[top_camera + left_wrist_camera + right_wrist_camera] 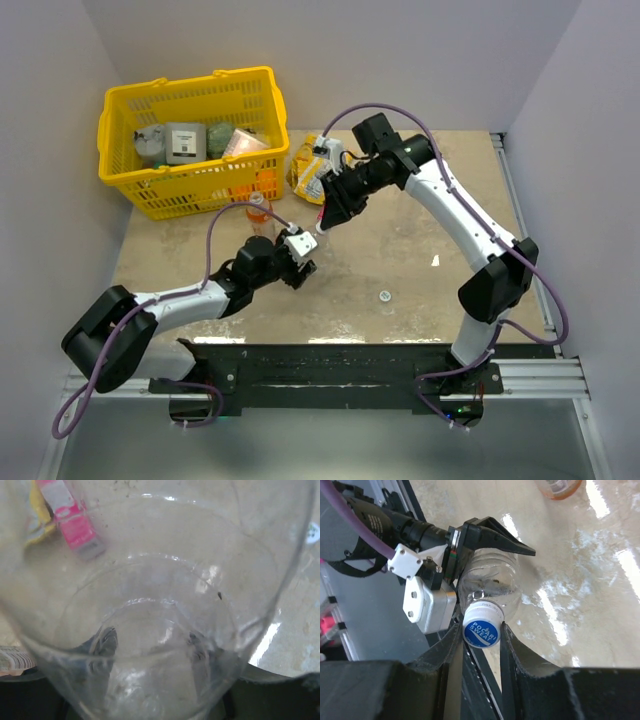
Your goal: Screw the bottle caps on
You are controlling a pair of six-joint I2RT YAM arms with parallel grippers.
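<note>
A blue bottle cap [481, 629] sits on the neck of a clear bottle [492, 577] at the centre of the right wrist view, pinched between the narrow-set fingers of the right hand [322, 224]. The left hand [303, 260], partway open, clamps the bottle's body, mid-frame from above. The twist should go best with the cap square to the thread and the left grip firm, lest the bottle spin along. A second cap [385, 296] lies on the counter [420, 250], lower right.

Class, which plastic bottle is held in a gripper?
The colourless clear plastic bottle, clamped in the left gripper while the right gripper pinches its blue round cap; the orange-drink bottle stands ungripped.
</note>
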